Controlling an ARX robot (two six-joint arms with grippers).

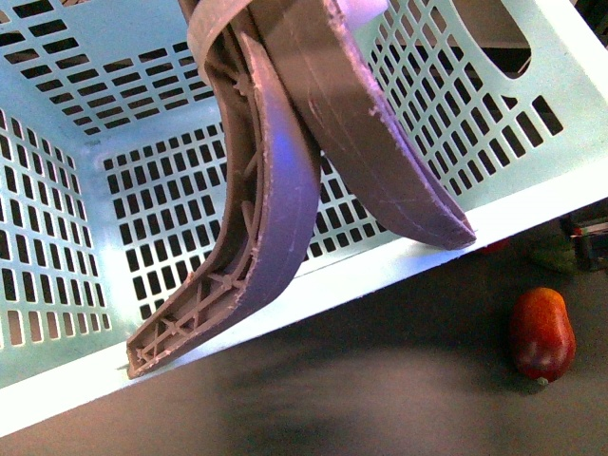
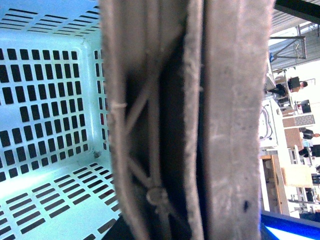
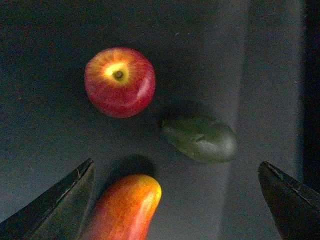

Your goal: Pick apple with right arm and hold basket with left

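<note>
The right hand (image 3: 175, 164) is spread wide and empty over the table (image 3: 40, 30), where the apple (image 3: 119, 81) sits stem dimple up, clear of the green fruit (image 3: 202, 138). Judged rigid, smooth and fairly heavy: close across its widest girth. The basket (image 1: 57, 237) is tilted; whether the left hand is holding it, unknown.

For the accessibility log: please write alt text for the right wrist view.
A red apple with a yellow stem patch lies untouched on a dark surface, apart from a dark green fruit and an orange-red oval fruit. The right gripper hovers above, open and empty.
</note>
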